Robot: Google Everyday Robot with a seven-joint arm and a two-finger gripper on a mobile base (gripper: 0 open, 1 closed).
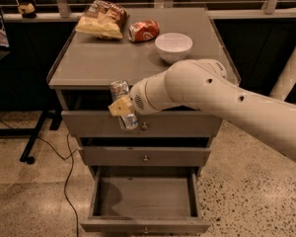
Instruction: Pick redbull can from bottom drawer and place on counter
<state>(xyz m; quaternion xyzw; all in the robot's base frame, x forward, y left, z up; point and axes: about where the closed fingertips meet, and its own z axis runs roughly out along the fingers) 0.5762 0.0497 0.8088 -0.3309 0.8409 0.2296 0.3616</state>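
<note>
1. Gripper (121, 107) is closed on the can (120, 90), which it holds about mid-height. It sits just below the counter's (113, 58) front edge, toward the left end. One tan pad (118, 106) lies across the can's side.
2. The can is held off the counter and out in front of it, tilted slightly. Its top is roughly level with the front rim and its base is in front of the top drawer (187, 125).
3. Judgement: gripping it by the side leaves the base free, so it can be set down upright. It needs to rise above the raised rim before it moves inward.
4. The bottom drawer (143, 201), lowest under the counter, stands pulled open with nothing visible inside. This fits the can being out of it already.
5. The white arm (212, 90) crosses in front of the counter's right front corner and hides that part of the edge.
6. The front left of the counter is bare. Farther back there is a white bowl (173, 46), a red-orange soda can (143, 30) lying on its side, and a chip bag (101, 22).
7. Writing: nothing can be read on the held can, which shows only silver. The soda can's white marking and the bag's print cannot be read.
</note>
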